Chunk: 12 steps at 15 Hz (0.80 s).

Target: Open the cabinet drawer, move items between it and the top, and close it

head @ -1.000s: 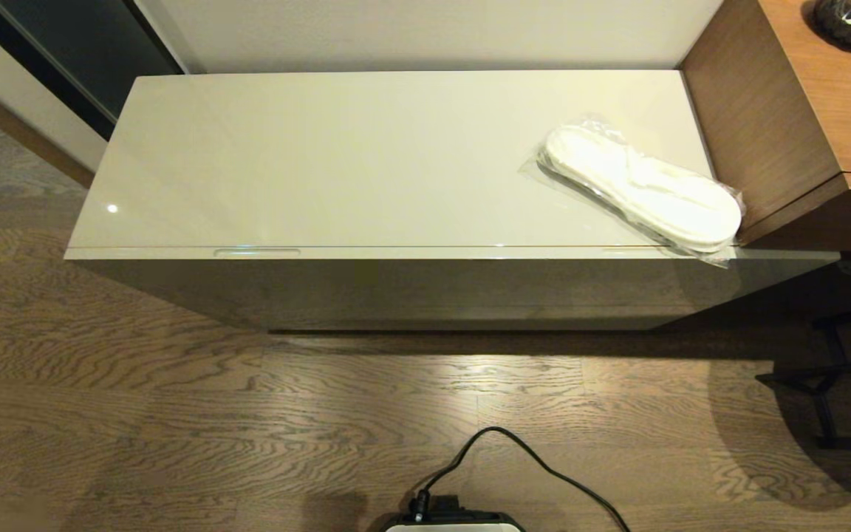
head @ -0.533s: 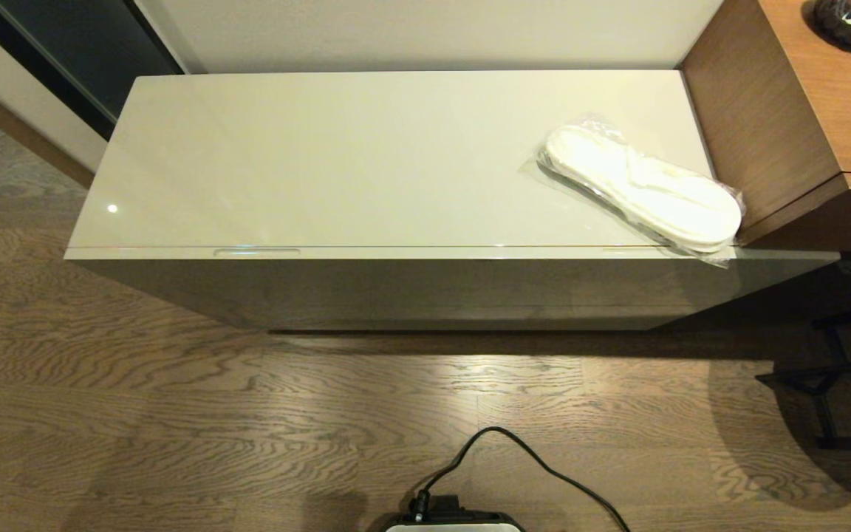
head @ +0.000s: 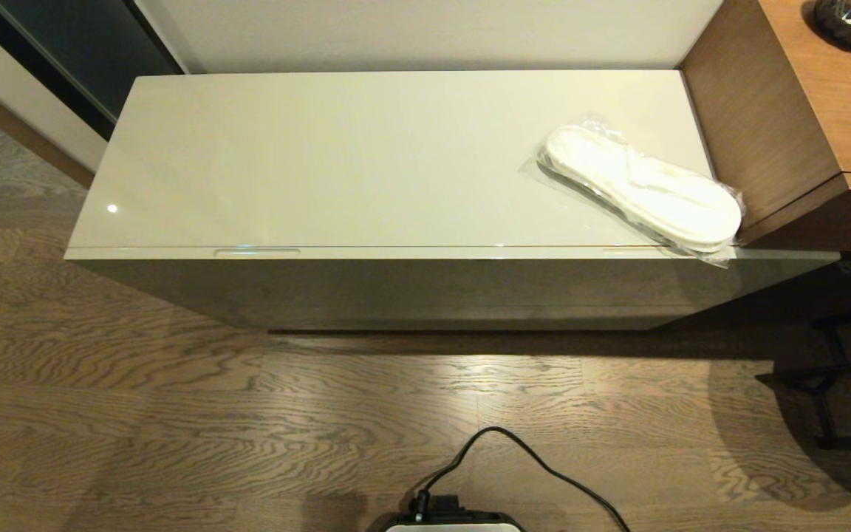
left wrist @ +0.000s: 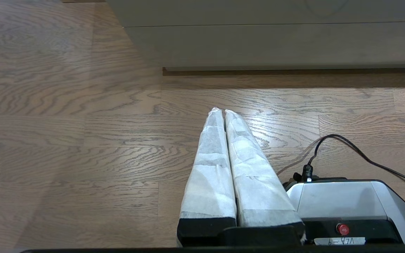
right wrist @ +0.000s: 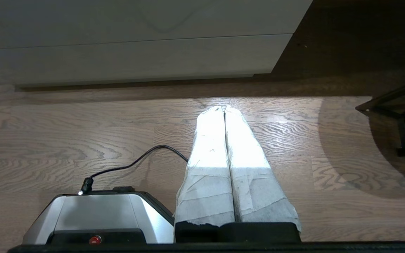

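Note:
The long glossy beige cabinet stands before me with its drawer (head: 425,253) closed; slot handles show along the front edge at left (head: 256,252) and right. White slippers in clear plastic (head: 643,187) lie at the right end of the top (head: 337,155), their wrapper overhanging the front edge. No other item shows. Neither gripper appears in the head view. My left gripper (left wrist: 220,111) is shut and empty, hanging low over the floor short of the cabinet front (left wrist: 276,38). My right gripper (right wrist: 224,108) is likewise shut, holding nothing, above the floor near the cabinet's right end (right wrist: 135,56).
A brown wooden unit (head: 802,125) butts against the cabinet's right end, with a dark vase (head: 850,21) on it. A black metal stand (head: 835,377) sits on the floor at right. My base (head: 455,521) and its black cable (head: 536,462) lie on the wood floor.

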Motion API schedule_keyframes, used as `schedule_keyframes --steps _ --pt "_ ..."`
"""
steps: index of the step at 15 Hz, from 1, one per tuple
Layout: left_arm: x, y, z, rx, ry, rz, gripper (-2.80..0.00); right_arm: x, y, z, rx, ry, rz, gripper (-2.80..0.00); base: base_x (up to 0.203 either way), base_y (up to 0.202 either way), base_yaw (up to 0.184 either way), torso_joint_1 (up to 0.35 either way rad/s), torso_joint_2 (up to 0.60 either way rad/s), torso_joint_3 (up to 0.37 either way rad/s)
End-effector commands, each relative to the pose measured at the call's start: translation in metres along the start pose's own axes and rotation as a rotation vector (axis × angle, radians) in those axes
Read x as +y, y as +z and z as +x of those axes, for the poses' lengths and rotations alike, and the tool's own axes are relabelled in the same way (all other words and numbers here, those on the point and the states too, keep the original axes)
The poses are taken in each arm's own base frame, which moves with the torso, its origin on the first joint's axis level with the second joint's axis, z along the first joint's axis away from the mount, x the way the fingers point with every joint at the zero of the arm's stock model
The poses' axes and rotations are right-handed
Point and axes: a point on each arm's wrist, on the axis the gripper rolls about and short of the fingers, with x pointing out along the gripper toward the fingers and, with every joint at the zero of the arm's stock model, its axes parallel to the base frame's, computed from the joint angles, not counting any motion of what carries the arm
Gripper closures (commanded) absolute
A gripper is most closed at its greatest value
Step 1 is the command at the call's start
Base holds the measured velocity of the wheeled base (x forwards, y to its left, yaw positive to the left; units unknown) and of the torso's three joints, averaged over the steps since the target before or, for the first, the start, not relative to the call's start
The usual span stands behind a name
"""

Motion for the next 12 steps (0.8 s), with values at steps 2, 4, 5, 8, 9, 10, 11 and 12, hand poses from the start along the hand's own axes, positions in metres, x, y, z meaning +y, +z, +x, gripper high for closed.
schedule_keyframes --steps 2,4,5,8,9,10,11,12 --pt "0.0 0.0 0.0001 0.002 0.0 0.0 0.0 0.0 -0.0009 0.0002 0.003 0.002 0.0 0.0 0.0 0.0 0.0 0.0 0.0 0.0" --pt "0.0 0.0 0.0001 0.002 0.0 0.0 0.0 0.0 -0.0009 0.0002 0.003 0.0 0.0 0.0 0.0 0.0 0.0 0.0 0.0 0.0" --pt "0.0 0.0 0.0001 0.002 0.0 0.0 0.0 0.0 -0.0009 0.0002 0.003 0.0 0.0 0.0 0.0 0.0 0.0 0.0 0.0 0.0" --pt "0.0 0.0 0.0001 0.002 0.002 0.0 0.0 0.0 -0.0009 0.0002 0.003 0.0 0.0 0.0 0.0 0.0 0.0 0.0 0.0 0.0" --pt "0.0 0.0 0.0001 0.002 0.0 0.0 0.0 0.0 -0.0009 0.0002 0.003 0.001 0.0 0.0 0.0 0.0 0.0 0.0 0.0 0.0" --pt "0.0 0.0 0.0001 0.002 0.0 0.0 0.0 0.0 -0.0009 0.0002 0.003 0.002 0.0 0.0 0.0 0.0 0.0 0.0 0.0 0.0" --pt "0.0 0.0 0.0001 0.002 0.0 0.0 0.0 0.0 -0.0008 0.0002 0.003 0.0 0.0 0.0 0.0 0.0 0.0 0.0 0.0 0.0" --pt "0.0 0.0 0.0001 0.002 0.0 0.0 0.0 0.0 -0.0009 0.0002 0.003 0.002 0.0 0.0 0.0 0.0 0.0 0.0 0.0 0.0"
